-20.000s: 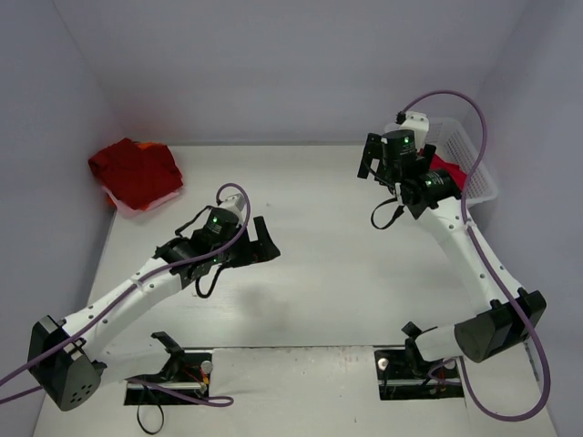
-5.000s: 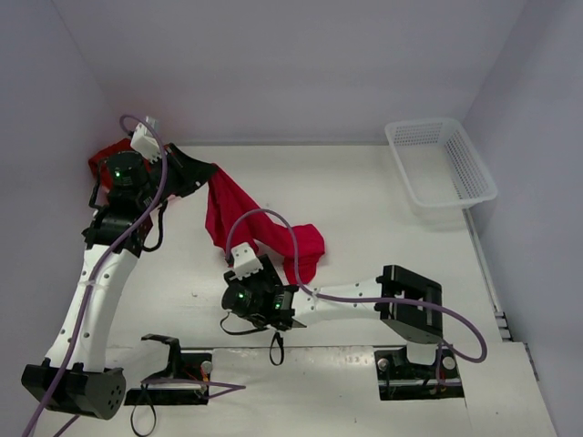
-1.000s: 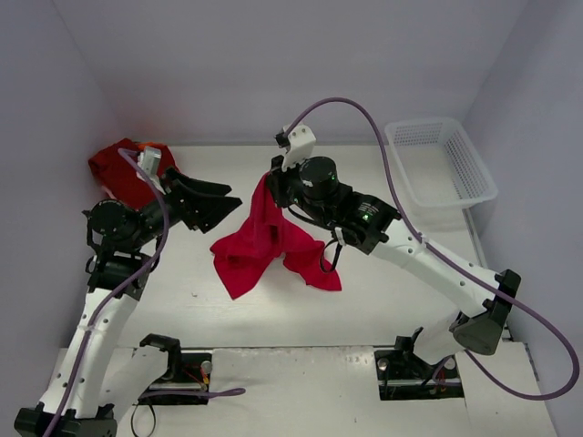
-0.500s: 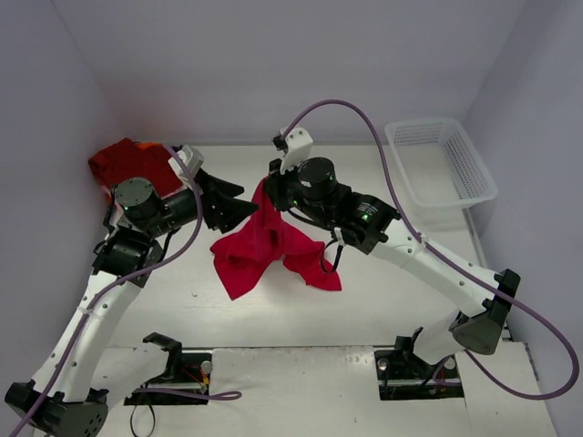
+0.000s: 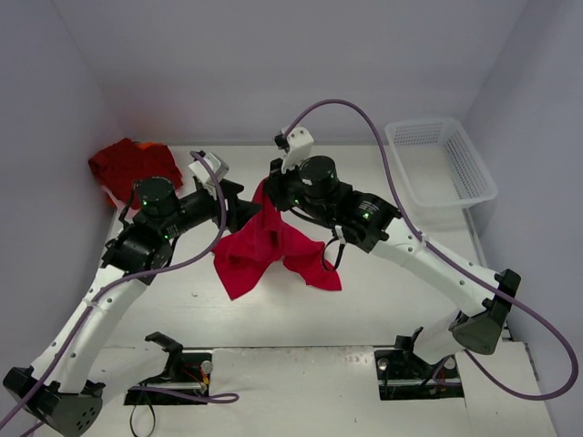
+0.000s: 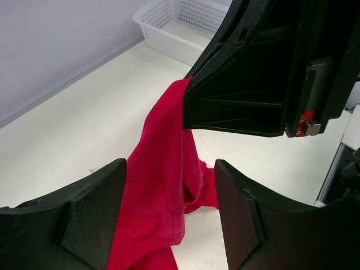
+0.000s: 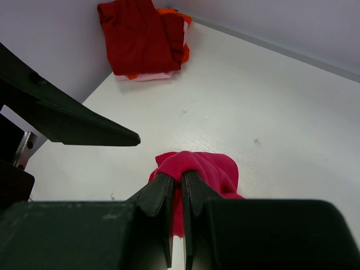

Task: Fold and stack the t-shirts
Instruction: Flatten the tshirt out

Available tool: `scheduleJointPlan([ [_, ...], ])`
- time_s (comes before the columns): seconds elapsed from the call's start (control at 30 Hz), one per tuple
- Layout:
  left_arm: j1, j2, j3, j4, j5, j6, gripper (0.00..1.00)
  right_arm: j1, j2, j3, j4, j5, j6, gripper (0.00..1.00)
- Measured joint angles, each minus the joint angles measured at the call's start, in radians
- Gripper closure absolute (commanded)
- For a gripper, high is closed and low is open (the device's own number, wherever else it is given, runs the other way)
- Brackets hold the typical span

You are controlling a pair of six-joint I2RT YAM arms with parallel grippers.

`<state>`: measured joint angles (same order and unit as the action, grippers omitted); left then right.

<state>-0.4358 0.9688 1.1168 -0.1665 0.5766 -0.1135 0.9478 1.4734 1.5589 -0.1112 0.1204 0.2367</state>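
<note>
A bright red t-shirt (image 5: 264,248) hangs in a loose bunch from my right gripper (image 5: 267,191), its lower end resting on the table. In the right wrist view the right gripper (image 7: 180,178) is shut on a fold of this t-shirt (image 7: 205,167). My left gripper (image 5: 248,215) is at the cloth's left edge, just below the right one. Seen from the left wrist, the left gripper (image 6: 170,169) is open, and the hanging t-shirt (image 6: 160,197) shows between its fingers (image 6: 90,219). Folded darker red t-shirts (image 5: 127,166) lie stacked at the back left corner.
A white mesh basket (image 5: 444,164) stands at the back right, also seen in the left wrist view as the basket (image 6: 185,25). The folded stack (image 7: 145,38) sits against the wall. Walls close in the table on the left, back and right.
My left gripper has swung right, from beside the folded stack to the hanging t-shirt, and its jaws have narrowed a little. The right gripper and the t-shirt have stayed put.
</note>
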Motion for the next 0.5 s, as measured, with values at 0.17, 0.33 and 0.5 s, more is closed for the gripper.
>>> scheduleJointPlan([
  [0.17,-0.024,0.026,0.008,-0.017,-0.044,0.051,0.44,0.000,0.000,0.000,-0.007,-0.010,0.003,1.00],
  [0.33,-0.034,0.061,0.014,-0.018,-0.072,0.076,0.45,0.000,0.000,0.000,-0.007,-0.013,0.006,1.00],
  [0.5,-0.047,0.081,0.032,-0.017,-0.089,0.085,0.50,0.000,0.000,-0.002,-0.008,-0.013,0.006,1.00],
])
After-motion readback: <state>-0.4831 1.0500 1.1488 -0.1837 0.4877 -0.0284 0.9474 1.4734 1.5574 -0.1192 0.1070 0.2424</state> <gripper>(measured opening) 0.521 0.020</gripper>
